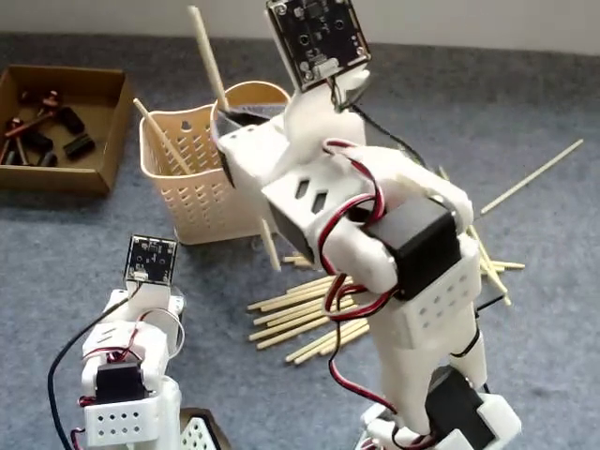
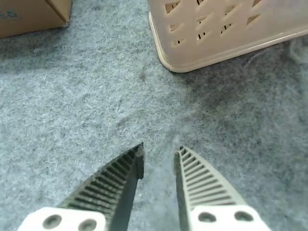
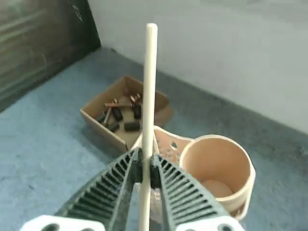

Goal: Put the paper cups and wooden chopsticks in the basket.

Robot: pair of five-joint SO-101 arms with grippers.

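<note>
One wooden chopstick (image 3: 150, 86) is clamped between the jaws of the right gripper (image 3: 146, 159), close over the basket (image 1: 192, 187). The basket holds a paper cup (image 1: 251, 97) and a second chopstick (image 1: 155, 127). Loose chopsticks (image 1: 300, 319) lie piled on the grey carpet (image 2: 72, 96) beside it. The left gripper (image 2: 160, 154) hangs low near the basket, its jaws slightly apart and empty. A cardboard box (image 1: 61, 127) sits beyond.

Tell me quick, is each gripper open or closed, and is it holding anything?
Left gripper: open, holding nothing.
Right gripper: closed on a wooden chopstick.
</note>
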